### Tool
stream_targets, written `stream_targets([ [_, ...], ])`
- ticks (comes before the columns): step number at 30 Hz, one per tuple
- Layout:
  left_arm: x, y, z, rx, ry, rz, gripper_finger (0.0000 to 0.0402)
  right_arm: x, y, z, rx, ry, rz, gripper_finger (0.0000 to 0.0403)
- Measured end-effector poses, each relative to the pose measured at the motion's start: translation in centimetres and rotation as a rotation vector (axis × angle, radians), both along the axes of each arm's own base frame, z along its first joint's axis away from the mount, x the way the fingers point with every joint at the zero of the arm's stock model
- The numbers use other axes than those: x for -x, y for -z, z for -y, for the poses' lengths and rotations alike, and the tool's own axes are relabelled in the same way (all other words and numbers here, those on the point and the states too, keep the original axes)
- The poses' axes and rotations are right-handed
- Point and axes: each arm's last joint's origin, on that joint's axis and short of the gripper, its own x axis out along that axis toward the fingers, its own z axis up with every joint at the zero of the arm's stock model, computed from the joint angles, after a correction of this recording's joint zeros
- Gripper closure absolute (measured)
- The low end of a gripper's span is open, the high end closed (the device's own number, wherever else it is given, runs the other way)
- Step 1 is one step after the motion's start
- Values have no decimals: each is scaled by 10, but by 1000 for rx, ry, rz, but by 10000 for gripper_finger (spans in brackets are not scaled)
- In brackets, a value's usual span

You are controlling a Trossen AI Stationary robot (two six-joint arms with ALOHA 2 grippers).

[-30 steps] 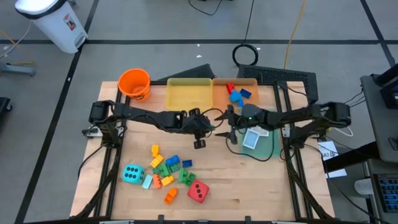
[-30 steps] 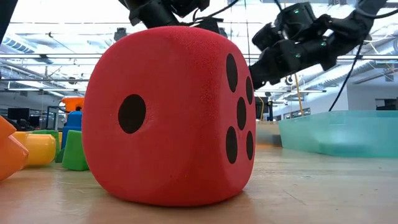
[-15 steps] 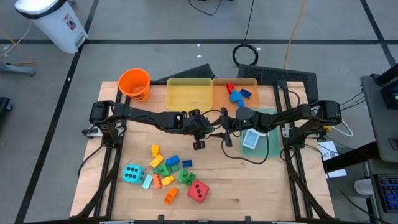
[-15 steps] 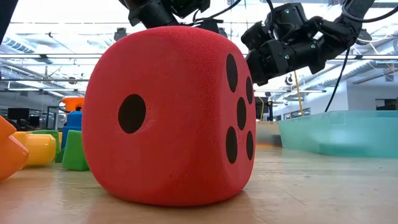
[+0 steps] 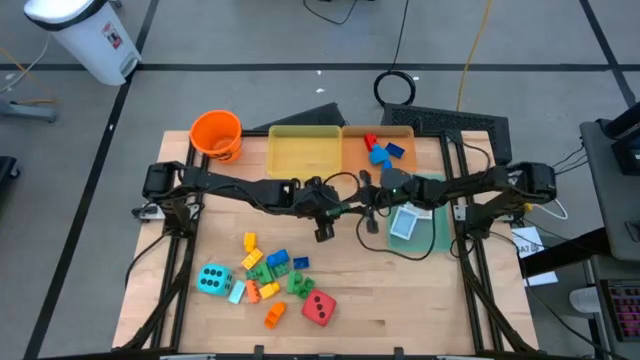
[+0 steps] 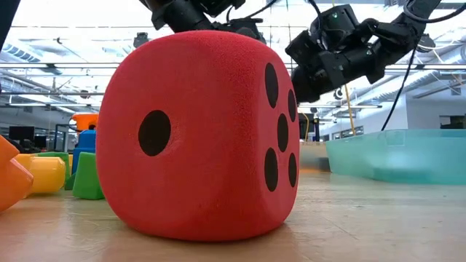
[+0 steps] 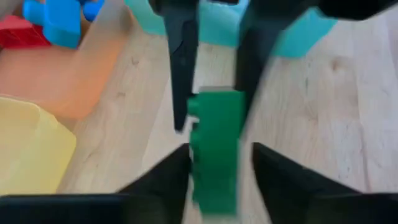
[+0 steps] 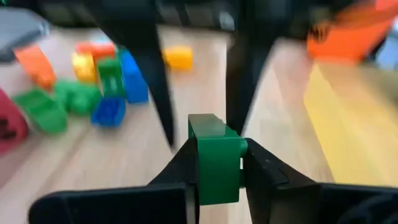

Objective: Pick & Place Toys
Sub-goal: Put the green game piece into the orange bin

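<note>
Handover point sits mid-table, above bare wood. My right gripper is clamped on a green brick, fingers pressed to both its sides. My left gripper faces it, jaws parted round the same brick with gaps either side, no grip that I can see. Remaining bricks lie in a near-left cluster, flanked by the cyan die and red die. Orange tray at far centre holds four bricks.
</note>
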Motion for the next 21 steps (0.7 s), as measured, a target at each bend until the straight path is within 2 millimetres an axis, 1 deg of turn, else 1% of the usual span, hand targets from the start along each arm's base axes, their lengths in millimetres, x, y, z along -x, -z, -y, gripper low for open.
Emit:
stream_targets([
  [3,3,-8,-1,1,1,18,146,14,-9,13,1,81,-44,359],
  [5,6,-14,-2,-1,0,35,111,26,-16,23,21,192,-82,359],
  [8,7,-20,-4,9,-15,55,72,46,-23,39,72,411,-118,359],
  [10,7,-20,-4,18,-25,62,54,61,-22,50,109,576,-135,359],
  [12,6,-20,-4,21,-28,65,42,78,-16,58,126,722,-154,359],
  [15,6,-21,-4,17,-28,76,32,99,-5,71,111,858,-177,359],
  [18,4,-22,-4,18,-34,95,32,113,4,81,71,947,-197,359],
  [20,4,-23,-5,18,-38,110,35,118,7,85,50,986,-202,357],
  [21,3,-23,-5,19,-46,113,37,120,7,86,49,994,-204,350],
])
